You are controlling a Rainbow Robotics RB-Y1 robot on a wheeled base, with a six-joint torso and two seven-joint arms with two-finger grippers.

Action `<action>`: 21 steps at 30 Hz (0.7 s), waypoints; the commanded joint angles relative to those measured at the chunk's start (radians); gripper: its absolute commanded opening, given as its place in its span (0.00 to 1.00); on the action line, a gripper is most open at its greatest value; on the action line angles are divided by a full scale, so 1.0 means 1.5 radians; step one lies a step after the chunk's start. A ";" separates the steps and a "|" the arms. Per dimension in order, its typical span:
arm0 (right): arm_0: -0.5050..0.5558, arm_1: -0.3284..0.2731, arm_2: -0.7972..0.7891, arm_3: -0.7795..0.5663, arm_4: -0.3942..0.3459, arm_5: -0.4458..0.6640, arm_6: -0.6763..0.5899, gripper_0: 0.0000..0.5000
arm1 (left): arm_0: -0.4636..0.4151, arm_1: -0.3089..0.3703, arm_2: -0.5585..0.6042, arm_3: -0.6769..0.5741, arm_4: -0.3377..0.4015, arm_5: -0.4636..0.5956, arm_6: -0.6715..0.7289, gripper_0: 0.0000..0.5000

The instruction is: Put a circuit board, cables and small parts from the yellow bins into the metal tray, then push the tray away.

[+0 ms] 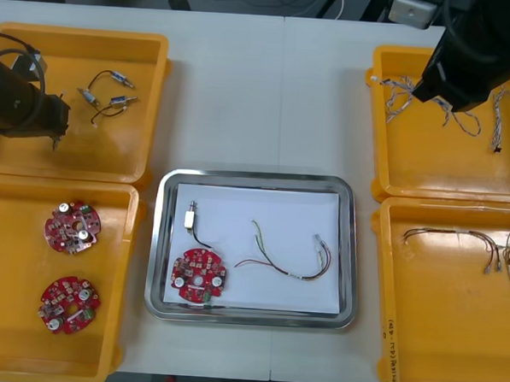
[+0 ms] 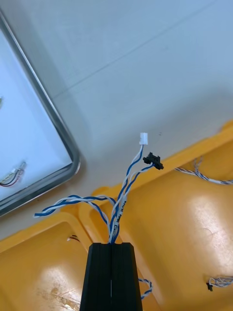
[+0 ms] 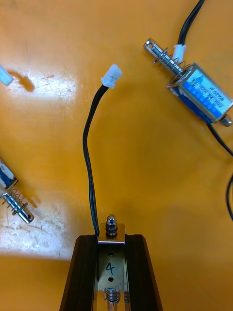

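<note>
My right gripper [image 2: 111,245] is shut on a twisted blue and white cable [image 2: 125,187], held above the corner of the upper right yellow bin [image 1: 384,176]. The right arm [image 1: 467,57] hangs over that bin. Over the upper left yellow bin [image 1: 155,57], my left gripper [image 3: 110,238] is shut on a small metal part [image 3: 111,265] whose black cable [image 3: 90,146] trails forward. The left arm [image 1: 24,102] is at the far left. The metal tray [image 1: 257,179], white inside, holds a round red circuit board [image 1: 198,276], a small metal part [image 1: 190,218] and a red and yellow cable [image 1: 286,259].
Three more small metal parts [image 1: 110,94] lie in the upper left bin. Two circuit boards [image 1: 72,227] sit in the lower left bin [image 1: 129,236]. Red and yellow cables [image 1: 491,250] lie in the lower right bin, blue and white cables [image 1: 464,123] in the upper right one.
</note>
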 commanded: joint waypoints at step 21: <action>0.007 0.158 0.302 -0.111 0.106 -0.082 -0.023 0.00 | 0.009 -0.005 0.148 -0.261 -0.071 0.331 -0.018 0.00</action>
